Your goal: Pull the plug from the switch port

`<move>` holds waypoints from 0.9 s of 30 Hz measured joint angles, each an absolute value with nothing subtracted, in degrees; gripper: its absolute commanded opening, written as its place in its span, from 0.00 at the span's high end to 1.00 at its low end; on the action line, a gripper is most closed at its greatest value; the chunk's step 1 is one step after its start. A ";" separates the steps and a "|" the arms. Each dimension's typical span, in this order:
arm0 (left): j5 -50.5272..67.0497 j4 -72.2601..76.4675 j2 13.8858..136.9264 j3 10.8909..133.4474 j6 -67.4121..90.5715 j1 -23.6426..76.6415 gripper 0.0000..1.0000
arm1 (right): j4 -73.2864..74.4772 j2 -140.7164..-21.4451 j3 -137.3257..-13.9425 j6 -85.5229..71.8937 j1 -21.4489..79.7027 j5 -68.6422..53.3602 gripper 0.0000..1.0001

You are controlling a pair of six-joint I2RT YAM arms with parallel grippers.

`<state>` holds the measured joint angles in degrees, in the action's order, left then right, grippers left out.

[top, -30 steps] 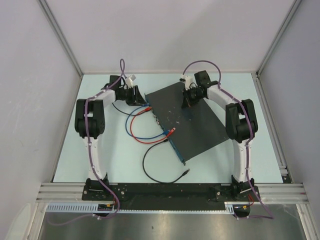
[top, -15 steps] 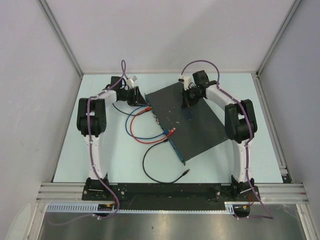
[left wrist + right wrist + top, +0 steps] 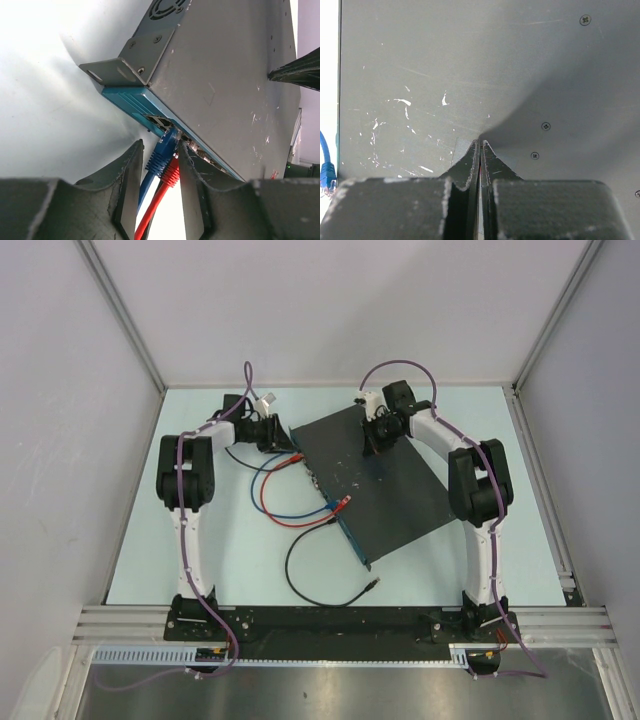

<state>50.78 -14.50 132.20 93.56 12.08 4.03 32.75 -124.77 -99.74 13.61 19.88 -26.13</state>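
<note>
Black switch (image 3: 385,480), its scuffed top flecked with pale specks and one long edge bright blue, on a pale mint bench (image 3: 240,550). Two blue plugs (image 3: 162,152), two red plugs (image 3: 171,173), a black cable (image 3: 287,565). Left arm (image 3: 190,550) and right arm (image 3: 484,555) are white with black joints and purple wiring.

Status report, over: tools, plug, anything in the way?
Left tool open around blue plug and red plug, both seated in the switch. Right tool shut, tips on switch top. Two plugs in the gap, not one.
</note>
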 measured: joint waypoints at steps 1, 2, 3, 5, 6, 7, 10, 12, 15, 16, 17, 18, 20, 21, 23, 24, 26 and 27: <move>50.85 -14.46 132.22 93.62 12.08 4.03 0.56 | 32.80 -124.77 -99.77 13.63 19.92 -26.00 1.00; 50.94 -14.46 132.27 93.67 12.08 4.03 0.55 | 32.80 -124.77 -99.79 13.63 19.92 -25.93 1.00; 51.05 -14.44 132.31 93.76 12.10 4.03 0.55 | 32.82 -124.77 -99.79 13.63 19.97 -25.87 1.00; 51.24 -14.39 132.44 93.97 12.14 4.03 0.57 | 32.84 -124.77 -99.79 13.65 19.99 -25.80 1.00; 51.29 -14.28 132.49 94.04 12.16 4.03 0.58 | 32.84 -124.77 -99.79 13.67 20.01 -25.76 1.00; 51.33 -14.26 132.55 94.13 12.21 4.03 0.58 | 32.86 -124.77 -99.83 13.67 20.03 -25.74 1.00; 51.46 -14.15 132.79 94.32 12.25 4.03 0.61 | 32.91 -124.77 -99.85 13.74 20.08 -25.63 1.00; 51.77 -14.13 132.99 94.35 12.51 4.03 0.62 | 32.97 -124.77 -99.88 13.78 20.14 -25.41 1.00; 52.31 -14.11 133.16 94.63 12.71 4.03 0.66 | 32.99 -124.73 -99.90 13.80 20.29 -25.02 1.00; 52.40 -14.09 133.19 94.65 12.75 4.03 0.71 | 33.01 -124.70 -99.90 13.80 20.36 -24.84 1.00; 52.58 -14.06 133.21 94.65 12.95 4.03 0.74 | 33.04 -124.68 -99.90 13.80 20.43 -24.67 1.00; 52.86 -14.04 133.21 94.70 13.13 4.03 0.82 | 33.06 -124.68 -99.90 13.82 20.47 -24.56 1.00; 53.65 -14.06 133.23 94.76 13.15 4.03 0.89 | 33.15 -124.68 -99.98 13.82 20.53 -24.36 1.00; 54.15 -14.04 133.23 94.78 13.10 3.99 0.92 | 33.17 -124.68 -99.98 13.82 20.56 -24.32 1.00; 54.81 -13.98 133.34 94.85 13.10 3.88 0.95 | 33.19 -124.68 -100.01 13.82 20.56 -24.25 1.00; 54.89 -13.98 133.36 94.87 13.13 3.86 0.96 | 33.21 -124.68 -100.03 13.82 20.58 -24.23 1.00; 55.22 -14.00 133.43 94.94 13.15 3.79 0.98 | 33.36 -124.70 -100.14 13.85 20.58 -24.18 1.00; 55.29 -13.98 133.49 94.96 13.15 3.77 0.99 | 33.43 -124.73 -100.22 13.85 20.60 -24.14 1.00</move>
